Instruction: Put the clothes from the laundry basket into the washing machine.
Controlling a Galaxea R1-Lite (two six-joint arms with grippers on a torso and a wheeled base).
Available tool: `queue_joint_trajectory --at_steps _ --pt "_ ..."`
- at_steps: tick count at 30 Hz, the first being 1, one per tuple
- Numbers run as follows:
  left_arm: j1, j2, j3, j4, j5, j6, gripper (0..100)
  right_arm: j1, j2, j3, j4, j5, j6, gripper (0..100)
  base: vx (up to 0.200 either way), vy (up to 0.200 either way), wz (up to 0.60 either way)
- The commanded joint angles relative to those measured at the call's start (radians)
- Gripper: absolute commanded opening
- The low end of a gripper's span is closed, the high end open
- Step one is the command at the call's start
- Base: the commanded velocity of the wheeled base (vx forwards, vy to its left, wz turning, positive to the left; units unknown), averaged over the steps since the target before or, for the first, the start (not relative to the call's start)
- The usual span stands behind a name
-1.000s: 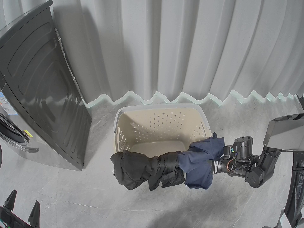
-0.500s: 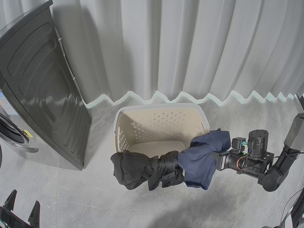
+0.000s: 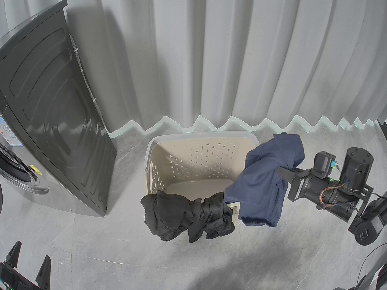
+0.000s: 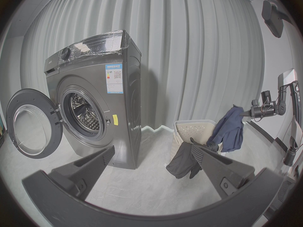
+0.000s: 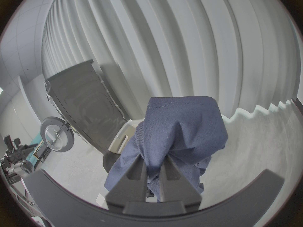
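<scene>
Because the right gripper [image 5: 153, 171] is clenched on a fold near the top of the blue garment [image 3: 266, 182], the cloth hangs from that one pinch in a long drape. Its bulk hangs beside the right-hand wall of the laundry basket [image 3: 201, 134], and its lower hem is above the floor just outside. Held high and out to the side like this, the garment looks almost free of the basket's rim. I judge that to be the reason for the pose: cloth that hangs free can be carried off without dragging the basket along. One lower corner meets the black garment [image 3: 181, 216], and I cannot tell whether the two merely touch or are caught in each other. If they are caught, a carry toward the machine could tug the black one along or pull the blue one out of the pinch. The black garment lies slung over the basket's near rim, most of it drooping down the outside wall, so a gripper could take it from above without reaching inside. These two look to be what is left of the load. On the robot's left, well apart from the basket, stands the washing machine [image 4: 94, 104]. Its door [image 4: 31, 123] is swung wide and its drum mouth [image 4: 82, 114] is open to receive clothes. The left gripper [image 4: 151, 148] hangs low on that side, fingers spread with nothing between them, facing the machine. A pleated white curtain [image 3: 221, 53] closes off the room behind
</scene>
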Motion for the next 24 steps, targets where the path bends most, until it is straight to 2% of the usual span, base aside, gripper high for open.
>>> queue_joint_trajectory --at_steps 1,4,10,14,16,24 --pt "0.0 -0.013 0.015 0.0 0.001 0.0 100 0.029 -0.186 0.004 0.002 -0.011 -0.002 0 0.0 0.0 0.0" --pt "0.0 -0.013 0.015 0.0 0.001 0.002 100 0.029 -0.236 0.0 0.004 -0.048 -0.011 0 0.0 0.0 0.0" --pt "0.0 -0.013 0.015 0.0 0.001 0.004 100 0.026 -0.264 0.0 0.01 -0.06 -0.031 0 0.0 0.0 0.0" --pt "0.0 -0.013 0.015 0.0 0.001 0.005 100 0.029 -0.262 -0.007 0.013 -0.106 -0.045 0 0.0 0.0 0.0" --pt "0.0 -0.013 0.015 0.0 0.001 0.005 100 0.029 -0.264 -0.012 0.013 -0.108 -0.045 0 0.0 0.0 0.0" --pt "0.0 -0.013 0.015 0.0 0.001 0.007 100 0.03 -0.255 -0.019 0.013 -0.111 -0.045 0 -0.2 0.0 0.0"
